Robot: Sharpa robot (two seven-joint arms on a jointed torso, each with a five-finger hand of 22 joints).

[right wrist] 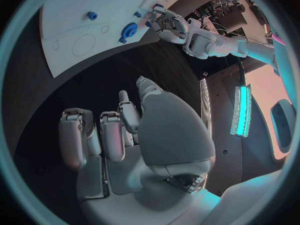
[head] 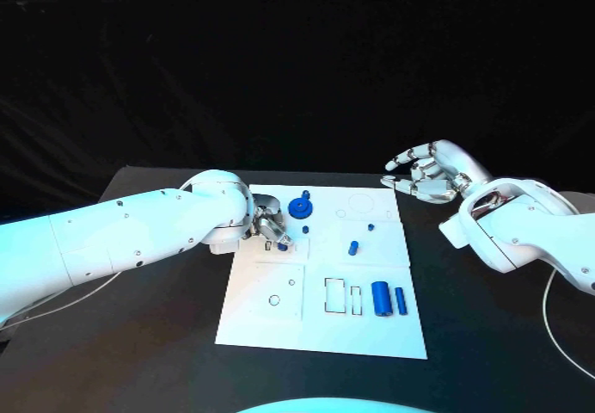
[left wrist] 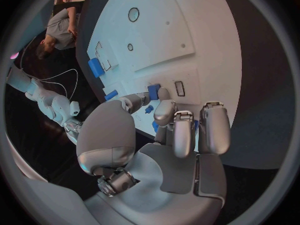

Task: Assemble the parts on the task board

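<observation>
Black table [head: 149, 185] with white board [head: 372, 335] at centre. A small blue part [head: 283, 246] is pinched by the left hand [head: 269, 225] at the board's 10 o'clock; the right hand [head: 428, 172], curled and empty, is held at 2 o'clock. Misalignment with the slot could jam or drop the part.

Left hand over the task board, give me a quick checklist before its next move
1. Left hand over the task board: ok.
2. Left hand's fingers at a small blue part: ok; firm grip: cannot tell.
3. Right hand off the board, holding nothing: ok.
4. Blue gear beside the left hand, clear of it: cannot tell.
5. Two blue cylinders lying away from both hands: ok.
</observation>
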